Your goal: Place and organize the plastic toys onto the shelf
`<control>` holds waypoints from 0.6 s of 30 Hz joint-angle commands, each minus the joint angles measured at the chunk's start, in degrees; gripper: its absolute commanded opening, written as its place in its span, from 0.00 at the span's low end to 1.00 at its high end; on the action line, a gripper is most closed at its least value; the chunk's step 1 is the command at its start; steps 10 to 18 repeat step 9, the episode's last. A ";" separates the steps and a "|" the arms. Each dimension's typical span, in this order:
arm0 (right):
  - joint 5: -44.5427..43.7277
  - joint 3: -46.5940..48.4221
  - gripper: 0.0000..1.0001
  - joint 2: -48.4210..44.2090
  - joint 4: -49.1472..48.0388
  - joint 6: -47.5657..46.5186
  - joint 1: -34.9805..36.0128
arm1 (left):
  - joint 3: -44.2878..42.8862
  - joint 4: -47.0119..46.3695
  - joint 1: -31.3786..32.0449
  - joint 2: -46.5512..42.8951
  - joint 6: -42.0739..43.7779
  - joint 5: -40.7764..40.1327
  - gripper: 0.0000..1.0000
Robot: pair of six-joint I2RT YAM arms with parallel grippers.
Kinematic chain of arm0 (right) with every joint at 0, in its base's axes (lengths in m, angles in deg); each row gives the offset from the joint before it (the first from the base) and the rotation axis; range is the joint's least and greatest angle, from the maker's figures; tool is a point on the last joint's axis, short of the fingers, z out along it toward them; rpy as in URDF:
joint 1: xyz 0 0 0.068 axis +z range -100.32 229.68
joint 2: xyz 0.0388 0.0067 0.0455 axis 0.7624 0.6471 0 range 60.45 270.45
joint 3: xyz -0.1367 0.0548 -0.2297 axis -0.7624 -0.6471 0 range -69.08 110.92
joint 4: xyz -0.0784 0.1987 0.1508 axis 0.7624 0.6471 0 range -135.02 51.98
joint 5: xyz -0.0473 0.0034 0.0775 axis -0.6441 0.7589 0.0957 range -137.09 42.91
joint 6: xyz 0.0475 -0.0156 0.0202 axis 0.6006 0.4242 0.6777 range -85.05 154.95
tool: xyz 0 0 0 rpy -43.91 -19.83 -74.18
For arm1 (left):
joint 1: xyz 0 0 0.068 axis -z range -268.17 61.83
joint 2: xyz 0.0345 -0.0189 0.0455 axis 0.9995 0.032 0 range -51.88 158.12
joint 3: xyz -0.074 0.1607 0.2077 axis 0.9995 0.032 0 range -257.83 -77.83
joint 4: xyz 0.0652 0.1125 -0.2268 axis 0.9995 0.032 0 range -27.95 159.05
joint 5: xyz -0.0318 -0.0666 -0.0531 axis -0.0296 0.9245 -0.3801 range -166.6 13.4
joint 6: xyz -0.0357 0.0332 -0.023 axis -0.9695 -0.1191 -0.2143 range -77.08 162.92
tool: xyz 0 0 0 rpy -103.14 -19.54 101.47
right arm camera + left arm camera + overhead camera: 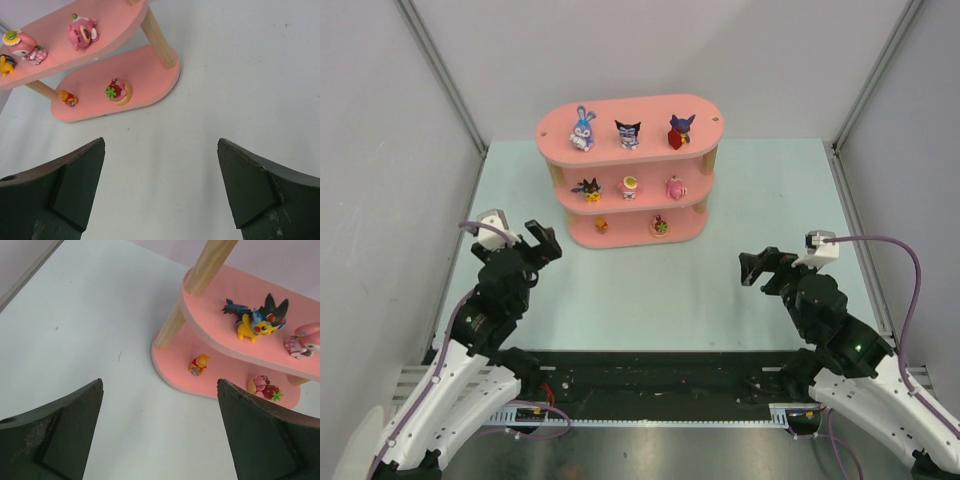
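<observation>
The pink three-tier shelf (560, 140) stands at the back middle of the table. Its top board holds a blue-purple rabbit (583, 130), a black-eared toy (628, 133) and a red-purple toy (680, 131). The middle board holds a yellow black-eared toy (588, 189), a pale pink toy (630, 186) and a pink toy (676, 187). The bottom board holds an orange toy (602, 225) and a pink-and-yellow toy (661, 227). My left gripper (542, 244) is open and empty, left of the shelf. My right gripper (757, 267) is open and empty, to its right front.
Grey walls close the table on the left, back and right. The mint table top (650, 290) lies between the shelf and the arm bases. A black rail (650, 390) with cables runs along the near edge.
</observation>
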 commanded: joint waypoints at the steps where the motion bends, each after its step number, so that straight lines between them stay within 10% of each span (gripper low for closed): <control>1: -2.73 1.82 1.00 1.03 0.30 1.69 -0.24 | 2.76 1.04 -0.43 0.97 -4.72 -2.62 1.00; 18: -1.77 1.74 1.00 2.09 -0.49 0.90 -0.33 | 6.28 -1.41 -0.43 2.56 -8.32 -4.64 1.00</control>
